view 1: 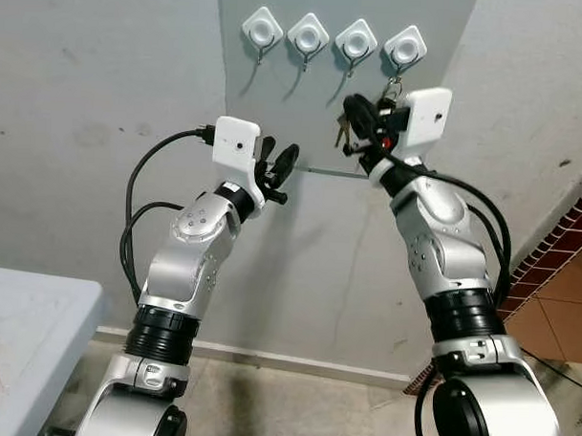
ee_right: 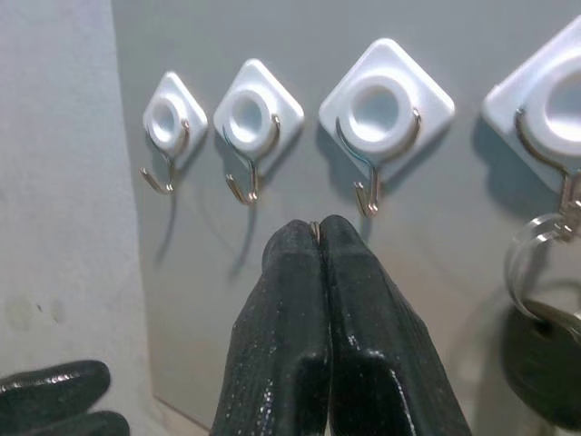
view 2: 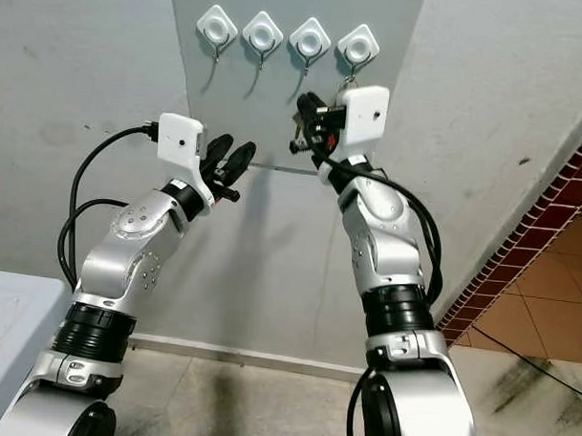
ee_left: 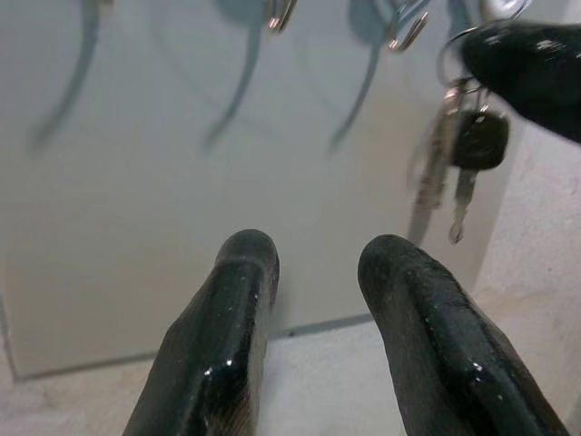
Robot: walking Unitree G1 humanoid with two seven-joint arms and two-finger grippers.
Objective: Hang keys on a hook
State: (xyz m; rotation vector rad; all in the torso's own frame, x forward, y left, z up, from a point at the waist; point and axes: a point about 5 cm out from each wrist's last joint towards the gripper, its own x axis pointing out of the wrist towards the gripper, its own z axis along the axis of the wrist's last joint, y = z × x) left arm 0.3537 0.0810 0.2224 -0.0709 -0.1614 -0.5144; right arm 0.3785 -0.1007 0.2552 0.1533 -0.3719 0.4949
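In the head view, the left hand hovers open below the four hooks, empty. In the left wrist view, the keys hang under the rightmost hook. In the right wrist view, the right hand is closed beside the key ring; whether the ring is fully seated cannot be confirmed. Risk: withdrawal snags it and drops the keys.

You see the keys cut off at the right wrist view's edge, along with their hook; the left wrist view blurs the keys and crops the hook tops
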